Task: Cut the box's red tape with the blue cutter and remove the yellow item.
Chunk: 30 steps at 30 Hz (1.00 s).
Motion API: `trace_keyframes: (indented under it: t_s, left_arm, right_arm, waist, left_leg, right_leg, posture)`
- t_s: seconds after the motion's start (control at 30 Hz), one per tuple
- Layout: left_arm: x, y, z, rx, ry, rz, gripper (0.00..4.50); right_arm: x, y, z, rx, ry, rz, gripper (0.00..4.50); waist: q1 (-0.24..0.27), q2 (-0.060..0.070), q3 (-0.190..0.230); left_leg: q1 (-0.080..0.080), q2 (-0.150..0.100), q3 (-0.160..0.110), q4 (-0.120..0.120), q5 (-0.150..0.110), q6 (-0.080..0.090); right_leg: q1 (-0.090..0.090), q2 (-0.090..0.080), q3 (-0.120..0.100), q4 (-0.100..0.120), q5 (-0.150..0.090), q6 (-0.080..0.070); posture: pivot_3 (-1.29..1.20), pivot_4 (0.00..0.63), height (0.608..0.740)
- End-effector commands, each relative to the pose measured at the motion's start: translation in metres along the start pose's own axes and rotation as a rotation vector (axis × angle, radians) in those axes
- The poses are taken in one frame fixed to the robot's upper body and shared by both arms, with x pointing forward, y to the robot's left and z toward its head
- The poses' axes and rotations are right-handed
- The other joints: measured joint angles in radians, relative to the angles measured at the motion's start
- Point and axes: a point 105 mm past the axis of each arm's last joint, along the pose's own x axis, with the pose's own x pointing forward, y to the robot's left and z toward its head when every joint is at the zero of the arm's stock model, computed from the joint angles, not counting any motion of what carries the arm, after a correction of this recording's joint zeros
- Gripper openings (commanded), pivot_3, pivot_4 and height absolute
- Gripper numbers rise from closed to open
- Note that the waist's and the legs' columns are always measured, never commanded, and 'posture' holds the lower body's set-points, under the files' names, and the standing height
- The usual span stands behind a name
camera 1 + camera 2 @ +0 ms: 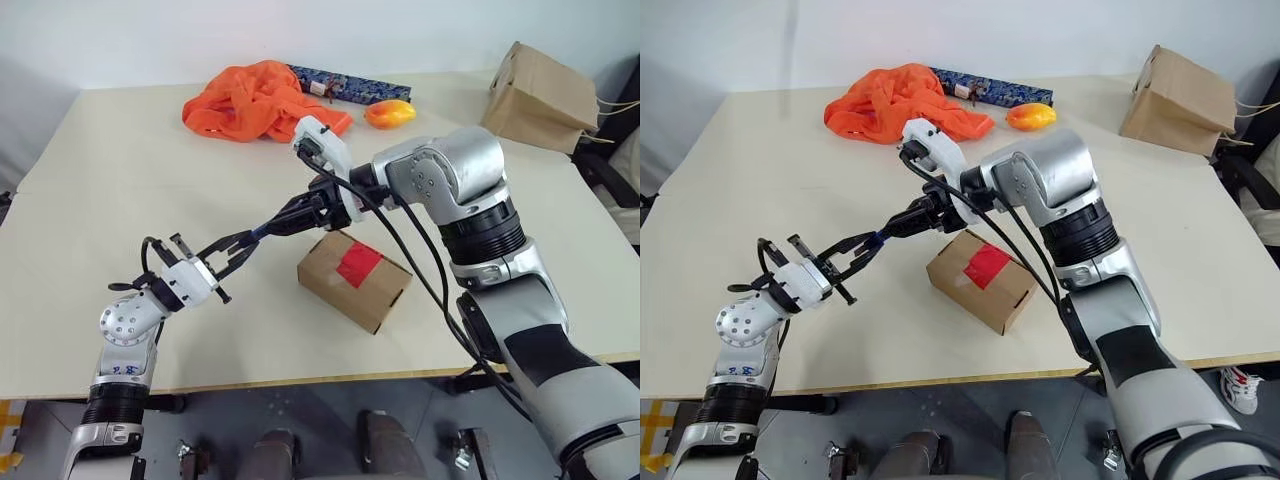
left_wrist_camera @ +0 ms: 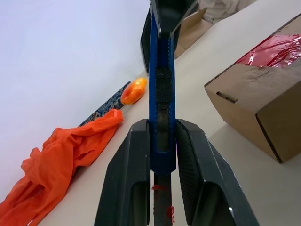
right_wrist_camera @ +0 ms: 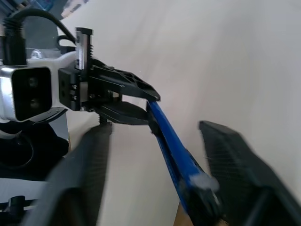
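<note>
- Currently the left gripper [image 1: 228, 262] is clamped on one end of the blue cutter [image 2: 161, 89]; the left wrist view shows both black fingers pressed flat against its sides.
- From that grip the cutter's long axis runs up and toward the robot's right, and its far end lies between the fingers of the right gripper [image 1: 312, 212].
- Those right fingers [image 3: 237, 160] stand apart on either side of the cutter in the right wrist view, not closed on it; a handover looks to be in hand, so the coming move turns on them shutting across that slim shaft.
- Below and just to the robot's right of the two grippers, the box [image 1: 350, 290] rests on the pale table [image 1: 120, 190], with the right arm nearer it.
- Across its lid, the red tape [image 1: 358, 264] is glossy, wrinkled and uncut; the yellow item is presumably inside.
- By texture, the cutter is smooth hard plastic with a ribbed dark slider; the box is matte brown cardboard with slot cuts.
- Farther back lie a crumpled orange cloth [image 1: 255, 100], a mango-shaped fruit [image 1: 389, 114] and a brown paper bag [image 1: 540, 97].
</note>
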Motion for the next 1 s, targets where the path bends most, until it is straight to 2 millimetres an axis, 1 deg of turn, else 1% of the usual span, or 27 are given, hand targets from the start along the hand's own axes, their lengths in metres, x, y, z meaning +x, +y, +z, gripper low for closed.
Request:
trace_keyframes:
  t_s: [0.03, 0.1, 0.13, 0.17, 0.3, 0.37, 0.43, 0.53, 0.73, 0.8, 0.87, 0.9, 0.93, 1.0]
  left_arm:
    - [-0.001, 0.005, 0.009, 0.034, -0.028, 0.024, 0.44]
    - [-0.001, 0.004, 0.009, 0.035, -0.027, 0.026, 0.44]
    - [-0.001, 0.004, 0.009, 0.034, -0.027, 0.026, 0.44]
    - [-0.001, 0.004, 0.009, 0.032, -0.026, 0.028, 0.44]
    - [-0.001, 0.003, 0.008, -0.018, -0.022, 0.025, 0.44]
    - [-0.001, 0.002, 0.006, -0.095, -0.008, 0.008, 0.44]
    - [-0.002, 0.007, 0.000, -0.137, 0.048, 0.034, 1.18]
    - [-0.008, 0.013, -0.005, -0.157, 0.111, 0.053, 2.05]
    - [-0.040, 0.032, -0.005, -0.172, 0.210, 0.030, 3.93]
    - [-0.055, 0.040, -0.003, -0.227, 0.249, 0.038, 4.50]
    - [-0.070, 0.038, -0.001, -0.304, 0.284, 0.016, 4.50]
    - [-0.073, 0.035, 0.001, -0.339, 0.295, 0.000, 4.50]
    - [-0.074, 0.033, 0.005, -0.369, 0.295, -0.013, 4.50]
    - [-0.067, 0.031, 0.013, -0.407, 0.283, -0.034, 4.50]
  right_arm:
    - [0.000, 0.007, 0.010, -0.017, -0.018, 0.014, 1.39]
    - [0.001, 0.007, 0.011, -0.014, -0.021, 0.011, 0.76]
    - [0.001, 0.006, 0.011, -0.011, -0.023, 0.010, 0.38]
    - [0.002, 0.007, 0.012, -0.012, -0.027, 0.009, 0.13]
    - [-0.001, 0.011, 0.014, -0.022, -0.057, 0.022, 0.15]
    - [-0.003, 0.013, 0.016, -0.030, -0.078, 0.024, 0.15]
    - [-0.007, 0.015, 0.018, -0.048, -0.102, 0.023, 0.15]
    - [-0.012, 0.013, 0.019, -0.052, -0.134, 0.007, 0.15]
    - [-0.031, -0.005, 0.020, -0.031, -0.210, -0.100, 0.15]
    - [-0.039, -0.010, 0.018, -0.023, -0.233, -0.136, 0.15]
    - [-0.048, -0.015, 0.016, -0.013, -0.258, -0.170, 0.15]
    - [-0.052, -0.017, 0.015, -0.005, -0.273, -0.186, 0.15]
    - [-0.057, -0.020, 0.014, 0.004, -0.286, -0.203, 0.15]
    - [-0.064, -0.022, 0.012, 0.014, -0.307, -0.225, 0.15]
  waist:
    - [0.000, 0.000, 0.000]
    - [-0.002, 0.000, 0.000]
    - [-0.003, 0.000, 0.000]
    - [-0.003, 0.000, 0.000]
    - [-0.001, 0.000, 0.000]
    - [-0.001, 0.000, 0.000]
    - [-0.001, 0.000, 0.000]
    - [-0.003, 0.000, 0.000]
    - [-0.004, 0.000, 0.000]
    - [-0.005, 0.000, 0.000]
    - [-0.005, 0.000, 0.000]
    - [-0.004, 0.000, 0.000]
    - [-0.003, 0.000, 0.000]
    - [0.003, 0.000, 0.000]
  left_leg:
    - [0.000, 0.000, 0.000, 0.000, 0.000, 0.000]
    - [0.000, 0.000, 0.000, 0.000, 0.000, 0.000]
    - [0.000, 0.000, 0.000, 0.000, 0.000, 0.000]
    - [0.000, 0.000, 0.000, 0.000, 0.000, 0.000]
    - [0.000, 0.000, 0.000, 0.000, 0.000, 0.000]
    - [0.000, 0.000, 0.000, 0.000, 0.000, 0.000]
    - [0.000, 0.000, 0.000, 0.000, 0.000, 0.000]
    - [0.000, 0.000, 0.000, 0.000, 0.000, 0.000]
    - [0.000, 0.001, 0.000, 0.000, 0.000, 0.000]
    - [0.000, 0.000, 0.000, 0.000, 0.000, 0.000]
    - [0.000, 0.000, 0.000, -0.001, 0.000, 0.000]
    - [0.000, 0.001, 0.000, -0.001, 0.000, 0.000]
    - [0.000, 0.001, 0.000, -0.002, 0.000, 0.000]
    - [-0.001, 0.001, 0.000, -0.002, -0.001, 0.001]
  right_leg:
    - [0.000, 0.000, 0.000, 0.000, 0.000, 0.000]
    - [0.000, 0.000, 0.000, 0.000, 0.000, 0.000]
    - [0.000, 0.000, 0.000, 0.000, 0.000, 0.000]
    - [0.000, 0.000, 0.000, 0.000, 0.000, 0.000]
    - [0.000, 0.000, 0.000, 0.000, 0.000, 0.000]
    - [0.000, 0.000, 0.000, 0.000, 0.000, 0.000]
    - [0.000, 0.000, 0.000, 0.000, 0.000, 0.000]
    - [0.000, 0.000, 0.000, 0.000, 0.000, 0.000]
    - [0.000, 0.000, 0.000, 0.000, 0.000, 0.000]
    - [0.000, 0.000, 0.001, 0.000, 0.000, 0.000]
    - [0.000, 0.000, 0.002, 0.000, 0.000, 0.000]
    - [0.000, 0.000, 0.003, -0.001, 0.000, 0.000]
    - [0.000, 0.000, 0.004, -0.001, 0.000, 0.000]
    - [0.000, 0.000, 0.005, -0.001, 0.000, 0.000]
  posture:
    - [0.00, 0.150, 0.740]
    - [0.00, 0.150, 0.740]
    - [0.00, 0.150, 0.740]
    - [0.00, 0.150, 0.740]
    - [0.00, 0.150, 0.740]
    - [0.00, 0.150, 0.740]
    - [0.00, 0.150, 0.740]
    - [0.00, 0.150, 0.740]
    - [0.00, 0.150, 0.740]
    - [0.00, 0.150, 0.740]
    - [0.00, 0.150, 0.740]
    - [0.00, 0.150, 0.740]
    - [0.00, 0.150, 0.740]
    - [0.00, 0.150, 0.740]
